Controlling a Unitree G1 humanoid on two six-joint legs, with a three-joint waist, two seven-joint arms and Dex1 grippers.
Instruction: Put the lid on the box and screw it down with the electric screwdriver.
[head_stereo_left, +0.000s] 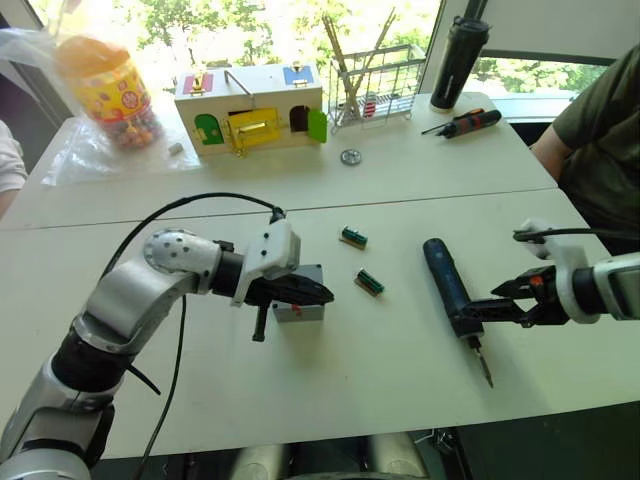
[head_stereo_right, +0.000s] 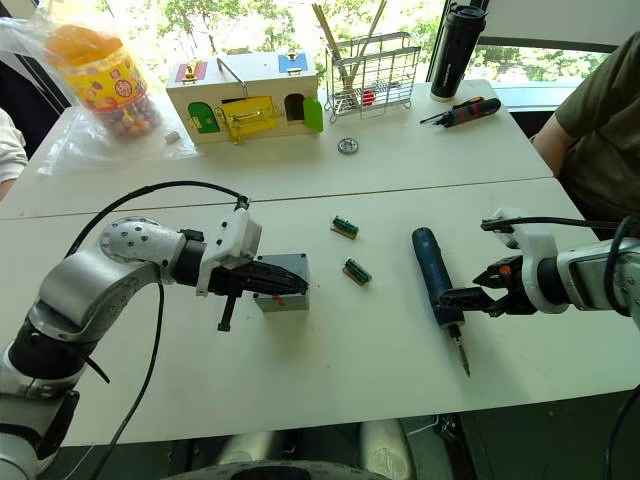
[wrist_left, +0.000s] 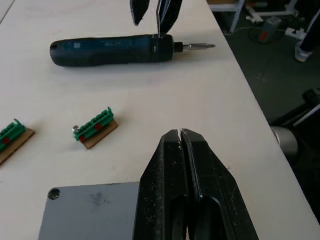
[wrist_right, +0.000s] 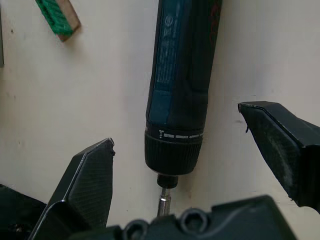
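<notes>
The grey box (head_stereo_right: 288, 283) stands on the white table left of centre, a small red mark on its front. Its flat grey top with a corner screw hole (wrist_left: 52, 192) looks like the lid lying on it. My left gripper (head_stereo_left: 325, 294) is shut, its fingertips (wrist_left: 172, 145) reaching over the box's top toward the right. The dark blue electric screwdriver (head_stereo_left: 447, 285) lies flat to the right, bit toward the table's near edge. My right gripper (head_stereo_right: 465, 298) is open, one finger on each side of the screwdriver (wrist_right: 182, 75) near its chuck, not closed on it.
Two green terminal blocks (head_stereo_left: 354, 237) (head_stereo_left: 370, 282) lie between box and screwdriver. At the back stand a wooden box with coloured doors (head_stereo_left: 250, 115), a wire rack (head_stereo_left: 375, 85), a black bottle (head_stereo_left: 458, 60), an orange-and-black screwdriver (head_stereo_left: 465, 122) and a candy jar (head_stereo_left: 105, 90). A person (head_stereo_left: 600, 130) sits at the right.
</notes>
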